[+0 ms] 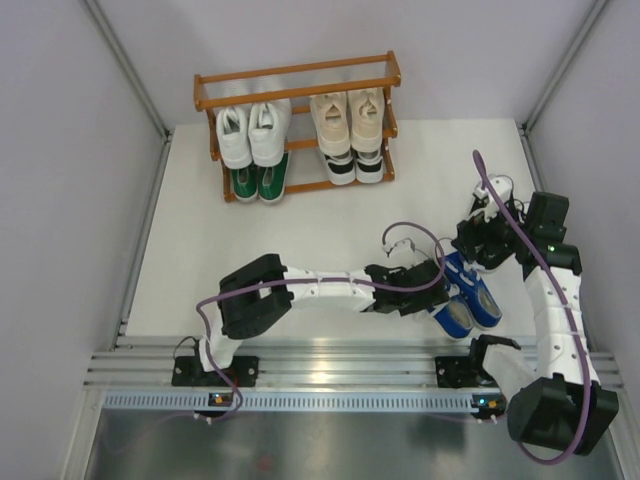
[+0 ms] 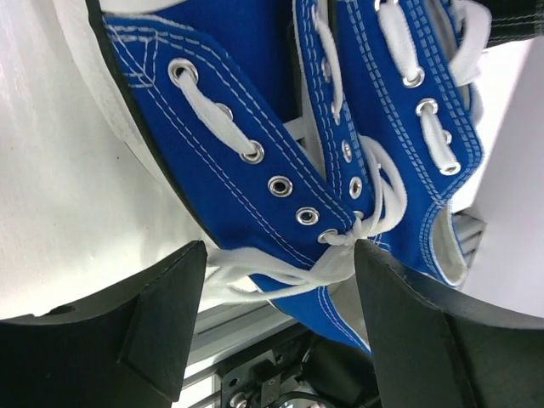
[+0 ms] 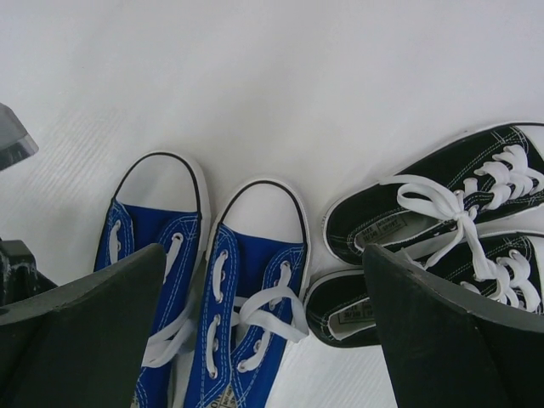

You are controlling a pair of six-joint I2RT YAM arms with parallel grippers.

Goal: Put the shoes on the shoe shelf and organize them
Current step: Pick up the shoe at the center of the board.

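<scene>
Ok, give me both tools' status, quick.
Left tool: jaws apart around a blue canvas shoe; whether it grips cannot be told.
Right tool: open, holding nothing.

blue shoes (image 2: pixel 238 110): woven canvas | shoe shelf (image 1: pixel 201 92): glossy wood | table (image 1: pixel 300 230): matt

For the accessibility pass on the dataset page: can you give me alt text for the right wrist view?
Two blue canvas sneakers with white toes sit side by side on a white table, seen from above between the dark fingers of the open right gripper. A black canvas pair with white laces lies just to their right in the picture.
</scene>
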